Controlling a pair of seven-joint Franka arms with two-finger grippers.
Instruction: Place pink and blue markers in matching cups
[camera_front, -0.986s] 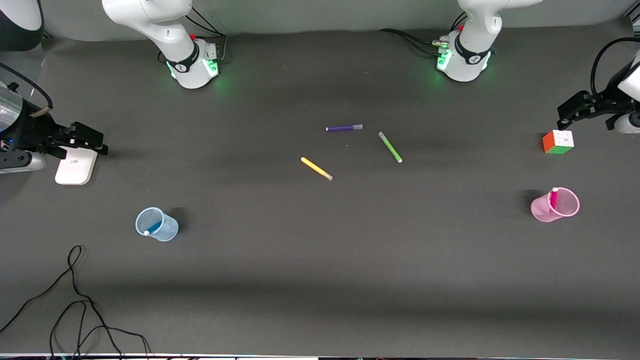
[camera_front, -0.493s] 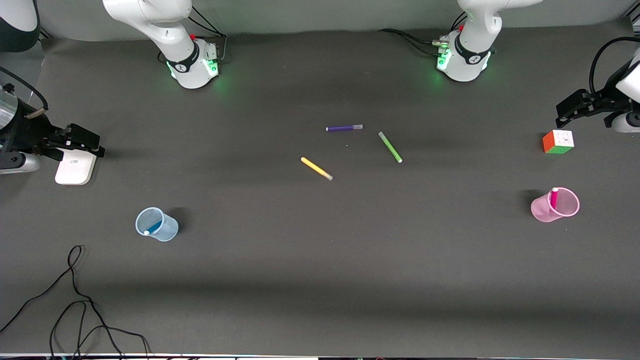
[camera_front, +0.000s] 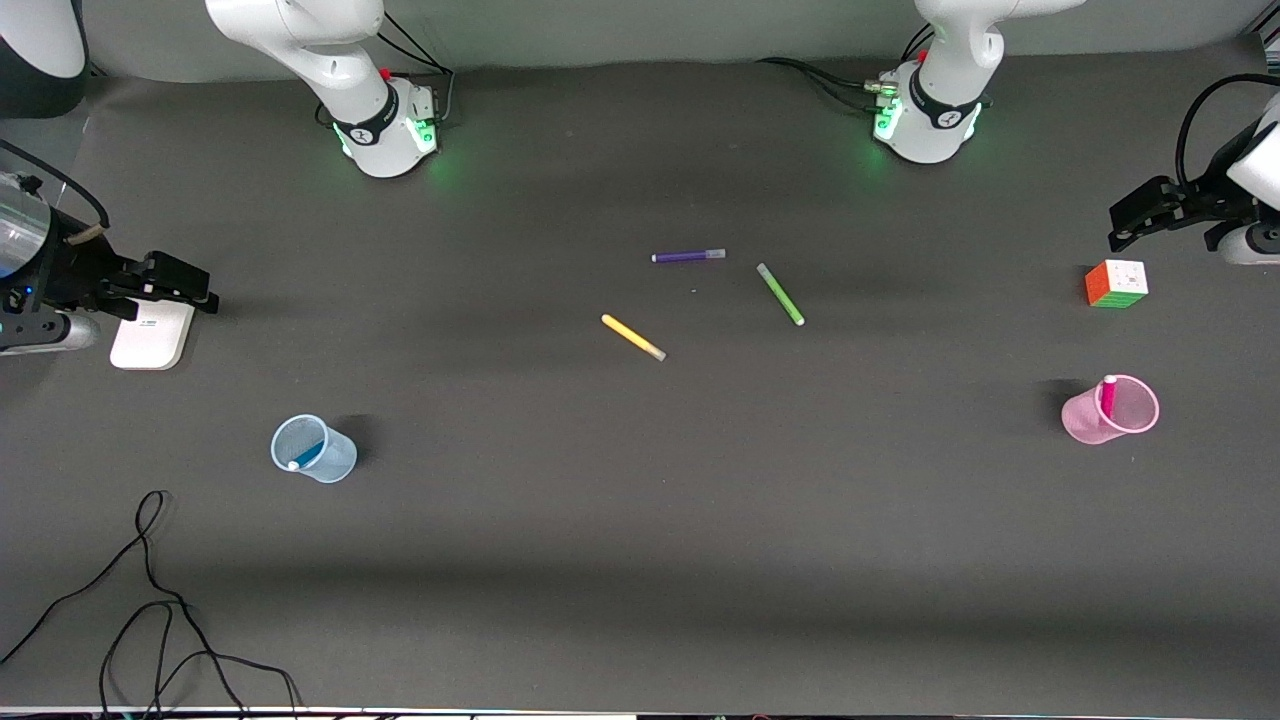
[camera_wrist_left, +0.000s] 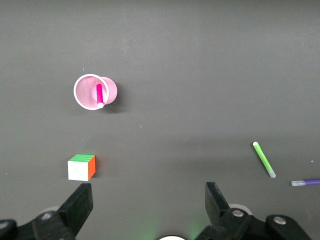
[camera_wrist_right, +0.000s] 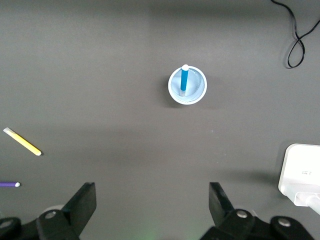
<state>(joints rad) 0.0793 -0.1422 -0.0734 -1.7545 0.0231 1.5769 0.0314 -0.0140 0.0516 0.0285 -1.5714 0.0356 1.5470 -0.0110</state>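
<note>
The pink marker (camera_front: 1107, 396) stands in the pale pink cup (camera_front: 1125, 422) near the left arm's end of the table; both show in the left wrist view, marker (camera_wrist_left: 99, 95) in cup (camera_wrist_left: 110, 90). The blue marker (camera_front: 308, 453) leans in the pale blue cup (camera_front: 335, 462) toward the right arm's end; the right wrist view shows marker (camera_wrist_right: 184, 79) in cup (camera_wrist_right: 197, 89). My left gripper (camera_front: 1135, 215) (camera_wrist_left: 148, 202) is open and empty, raised beside the colour cube. My right gripper (camera_front: 185, 285) (camera_wrist_right: 152, 202) is open and empty over the white box.
A purple pen (camera_front: 688, 256), a green pen (camera_front: 780, 293) and a yellow pen (camera_front: 633, 337) lie mid-table. A colour cube (camera_front: 1116, 283) sits farther from the camera than the pink cup. A white box (camera_front: 152, 335) and a black cable (camera_front: 150, 590) lie at the right arm's end.
Both grippers have shifted slightly at the table's ends; the left one has drifted a little toward the arms' bases. Markers and cups have not moved.
</note>
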